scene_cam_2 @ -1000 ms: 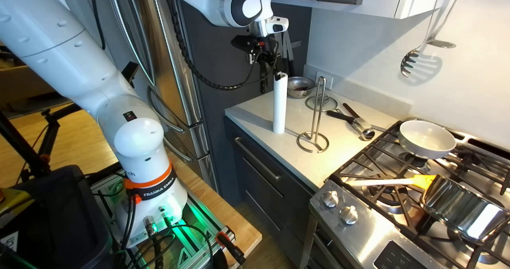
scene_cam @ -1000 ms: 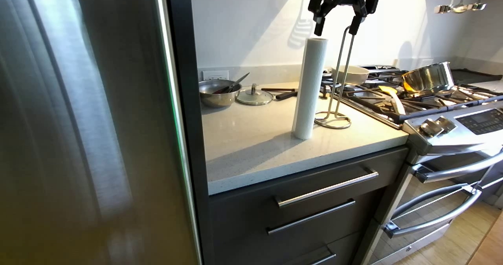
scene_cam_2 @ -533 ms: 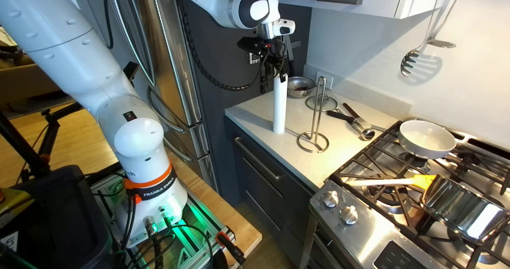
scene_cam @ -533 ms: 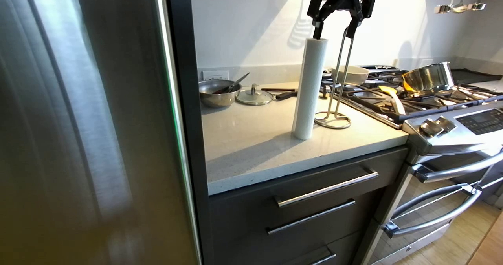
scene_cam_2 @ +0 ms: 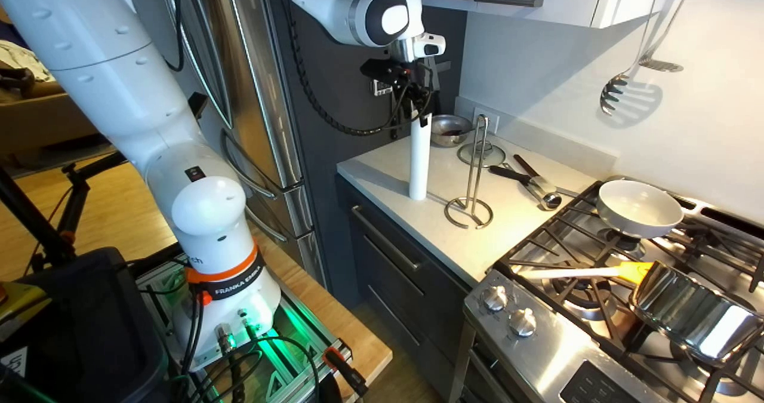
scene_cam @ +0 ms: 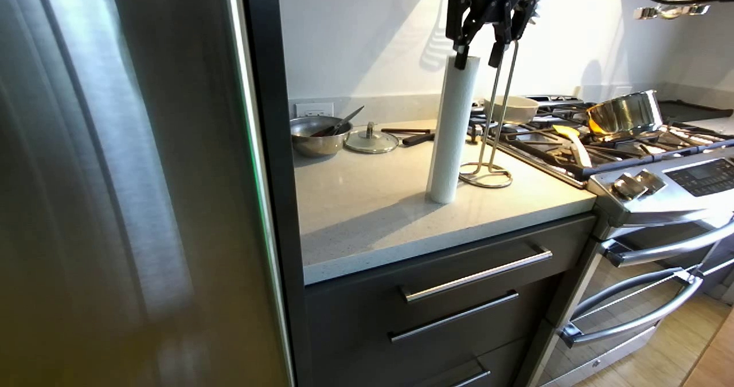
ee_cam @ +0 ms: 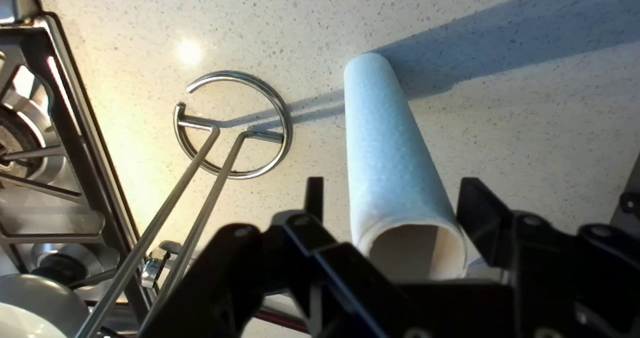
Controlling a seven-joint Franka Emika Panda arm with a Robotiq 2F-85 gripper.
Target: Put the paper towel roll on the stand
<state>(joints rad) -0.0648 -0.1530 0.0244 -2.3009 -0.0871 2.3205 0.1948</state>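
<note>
The white paper towel roll [scene_cam: 453, 137] stands upright on the counter in both exterior views [scene_cam_2: 420, 161]. In the wrist view [ee_cam: 392, 152] its open hollow end faces the camera. My gripper [scene_cam: 478, 65] is open at the roll's top, also in an exterior view [scene_cam_2: 422, 120]. In the wrist view [ee_cam: 390, 195] its fingers lie on either side of the roll. The left finger is apart from it; the right is very close, and I cannot tell if it touches. The wire stand [scene_cam: 499, 129] is bare beside the roll, in both exterior views [scene_cam_2: 479, 164] and the wrist view [ee_cam: 287, 122].
A metal bowl [scene_cam_2: 450, 131], a glass lid [scene_cam_2: 486, 152] and dark-handled utensils [scene_cam_2: 528, 182] lie behind the roll and stand. The stove with a white pan [scene_cam_2: 638, 209] and a tilted pot [scene_cam_2: 695, 313] is beside the stand. The fridge [scene_cam: 143, 203] is opposite.
My gripper has come down to the roll's top, and its fingers now overlap the upper end. The gap between the fingers looks narrower. The stand has not moved.
</note>
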